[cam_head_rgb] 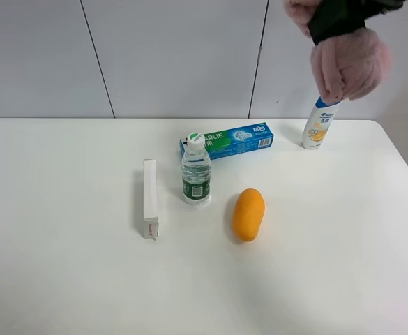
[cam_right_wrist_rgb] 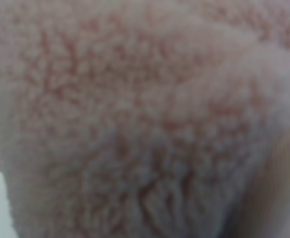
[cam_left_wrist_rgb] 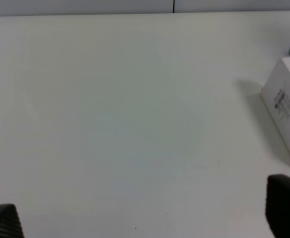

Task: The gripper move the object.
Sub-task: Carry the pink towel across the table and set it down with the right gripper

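The object [cam_head_rgb: 350, 61], a fuzzy pink bundle, hangs high above the table's far right corner, just over a white bottle. My right gripper [cam_head_rgb: 344, 18] shows as a dark shape at the top edge and is shut on the object's middle. Pink fuzz of the object [cam_right_wrist_rgb: 135, 119] fills the whole right wrist view and hides the jaws there. My left gripper [cam_left_wrist_rgb: 142, 218] is open over bare white table [cam_left_wrist_rgb: 115, 109]; only its two dark fingertips [cam_left_wrist_rgb: 3, 223] show, far apart at the lower corners. It does not appear in the exterior high view.
On the table stand a white shampoo bottle [cam_head_rgb: 318, 124] at the back right and a water bottle [cam_head_rgb: 196, 171] in the middle. A teal toothpaste box [cam_head_rgb: 226, 141], a white carton [cam_head_rgb: 150, 199] and an orange oval fruit [cam_head_rgb: 248, 214] lie around the water bottle. The white carton [cam_left_wrist_rgb: 283, 106] lies near my left gripper.
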`<control>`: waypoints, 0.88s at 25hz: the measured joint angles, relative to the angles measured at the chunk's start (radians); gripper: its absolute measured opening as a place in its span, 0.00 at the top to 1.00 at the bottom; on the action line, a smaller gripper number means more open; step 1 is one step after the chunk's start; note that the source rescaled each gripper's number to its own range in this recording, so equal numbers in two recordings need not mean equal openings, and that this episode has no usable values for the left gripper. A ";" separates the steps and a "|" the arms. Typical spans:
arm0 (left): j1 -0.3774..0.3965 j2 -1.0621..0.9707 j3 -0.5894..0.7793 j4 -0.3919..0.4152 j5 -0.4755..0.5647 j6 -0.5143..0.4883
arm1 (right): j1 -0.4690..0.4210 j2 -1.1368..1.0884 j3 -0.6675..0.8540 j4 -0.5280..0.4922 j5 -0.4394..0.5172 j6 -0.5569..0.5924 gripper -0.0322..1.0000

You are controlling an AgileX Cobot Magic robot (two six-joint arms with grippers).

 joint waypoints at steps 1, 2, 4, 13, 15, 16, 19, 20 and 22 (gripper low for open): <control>0.000 0.000 0.000 0.000 0.000 -0.006 | 0.031 -0.003 -0.015 0.009 0.003 0.000 0.96; 0.000 0.000 0.000 0.000 0.000 -0.006 | 0.064 -0.006 -0.023 0.021 0.004 -0.001 0.96; 0.000 0.000 0.000 0.000 0.000 0.000 | 0.130 -0.002 -0.026 0.039 -0.012 -0.004 0.96; 0.000 0.000 0.000 0.000 0.000 0.000 | 0.491 0.074 -0.026 0.023 -0.439 -0.028 0.96; 0.000 0.000 0.000 0.000 0.000 0.000 | 0.545 0.116 -0.026 0.007 -0.556 -0.030 0.96; 0.000 0.000 0.000 0.000 0.000 0.000 | 0.562 0.139 -0.026 0.000 -0.605 -0.032 0.96; 0.000 0.000 0.000 0.000 0.000 0.000 | 0.611 0.244 -0.026 -0.018 -0.770 -0.058 0.96; 0.000 0.000 0.000 0.000 0.000 0.000 | 0.622 0.277 -0.026 -0.021 -0.824 -0.066 0.96; 0.000 0.000 0.000 0.000 0.000 0.000 | 0.641 0.353 -0.026 -0.024 -0.924 -0.078 0.96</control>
